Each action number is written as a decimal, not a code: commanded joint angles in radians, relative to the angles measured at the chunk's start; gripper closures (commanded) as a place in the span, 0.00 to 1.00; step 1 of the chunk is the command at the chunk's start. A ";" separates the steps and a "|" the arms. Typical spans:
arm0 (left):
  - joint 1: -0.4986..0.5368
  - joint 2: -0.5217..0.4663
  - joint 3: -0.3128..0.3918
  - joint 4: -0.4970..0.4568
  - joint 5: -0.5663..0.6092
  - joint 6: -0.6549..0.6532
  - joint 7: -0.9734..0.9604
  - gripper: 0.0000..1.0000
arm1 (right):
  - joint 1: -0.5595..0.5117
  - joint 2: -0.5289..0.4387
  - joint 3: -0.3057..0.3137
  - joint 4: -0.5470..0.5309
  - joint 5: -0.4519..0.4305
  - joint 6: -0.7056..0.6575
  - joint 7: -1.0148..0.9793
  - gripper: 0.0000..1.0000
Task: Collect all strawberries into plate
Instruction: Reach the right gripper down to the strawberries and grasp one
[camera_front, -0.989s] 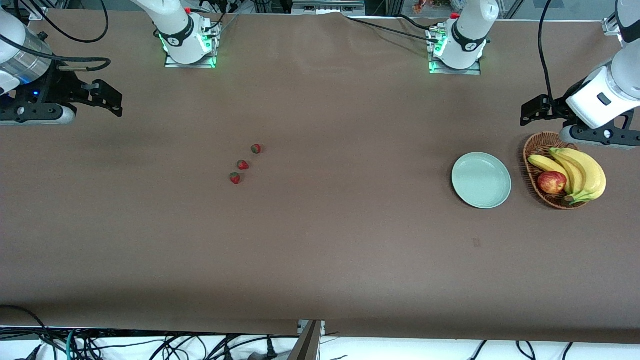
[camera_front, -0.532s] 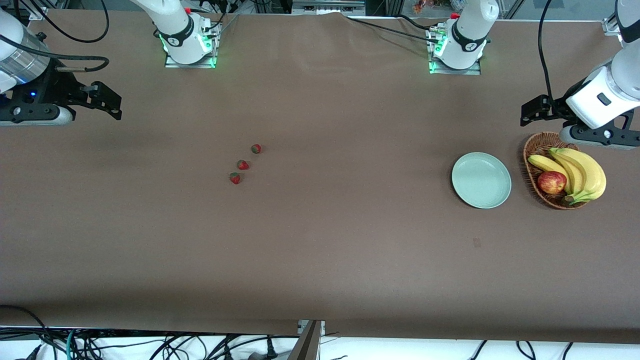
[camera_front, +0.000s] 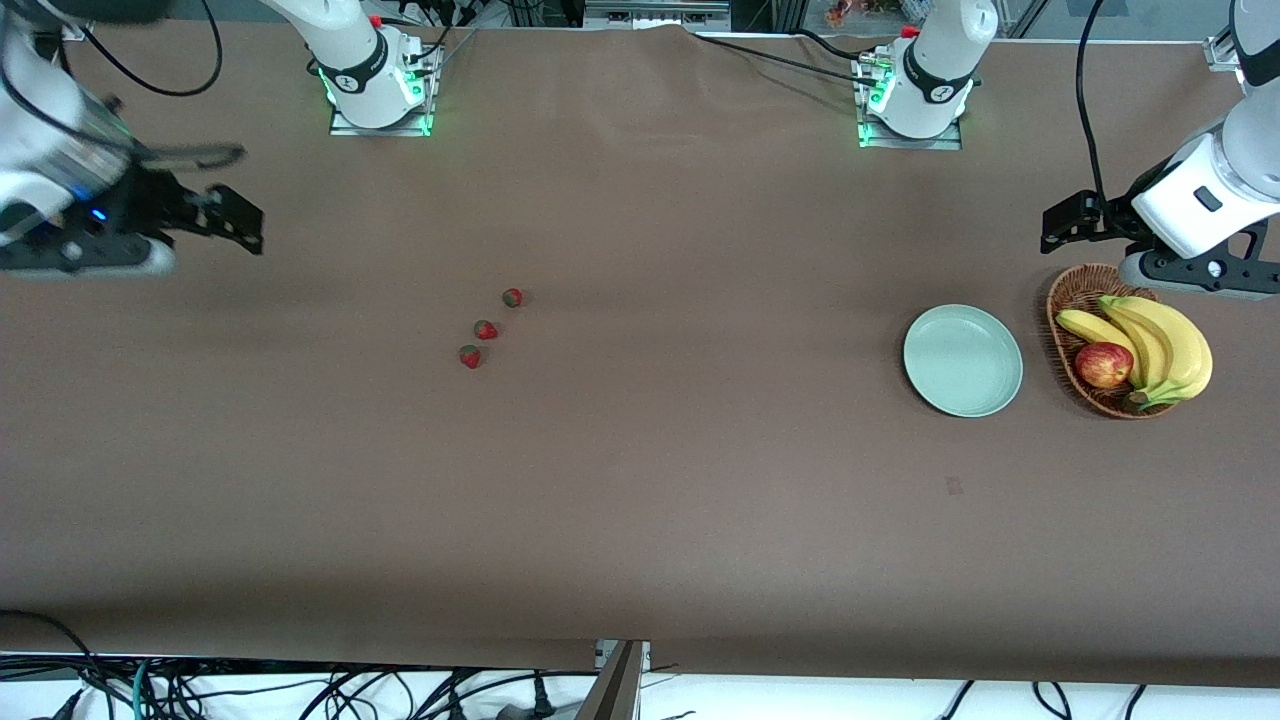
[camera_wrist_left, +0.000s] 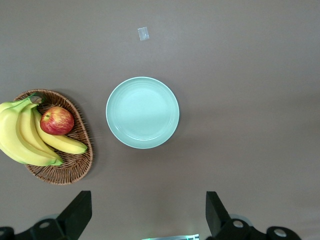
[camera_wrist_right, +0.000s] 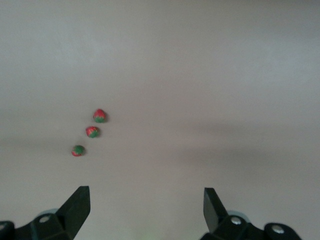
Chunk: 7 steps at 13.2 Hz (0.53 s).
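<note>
Three strawberries (camera_front: 512, 297), (camera_front: 486, 329), (camera_front: 470, 356) lie in a short slanted row on the brown table, somewhat toward the right arm's end. The right wrist view shows the strawberries (camera_wrist_right: 99, 115), (camera_wrist_right: 92, 131), (camera_wrist_right: 78, 150) ahead of my right gripper (camera_wrist_right: 146, 197), which is open and holds nothing. That right gripper (camera_front: 240, 218) hangs over bare table at its own end. The mint-green plate (camera_front: 963, 360) lies empty toward the left arm's end. My left gripper (camera_front: 1062, 222) waits open over the table by the basket's rim. In the left wrist view the plate (camera_wrist_left: 142, 112) shows past the left gripper (camera_wrist_left: 147, 202).
A wicker basket (camera_front: 1075, 290) beside the plate holds bananas (camera_front: 1160, 340) and a red apple (camera_front: 1103, 364). A small pale mark (camera_front: 953, 485) sits on the cloth nearer the front camera than the plate. Both arm bases stand along the table's back edge.
My right gripper has shifted a little toward the strawberries and blurs with motion. The left arm, the berries and the plate stay where they were.
</note>
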 joint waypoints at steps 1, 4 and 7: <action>0.000 0.007 0.001 0.012 -0.011 0.002 0.002 0.00 | 0.040 0.108 0.007 -0.010 0.067 0.033 -0.004 0.00; 0.000 0.007 0.001 0.012 -0.011 0.002 0.002 0.00 | 0.109 0.191 0.008 -0.147 0.080 0.296 0.130 0.00; 0.000 0.007 0.001 0.013 -0.010 0.003 0.002 0.00 | 0.161 0.225 0.010 -0.360 0.083 0.616 0.209 0.00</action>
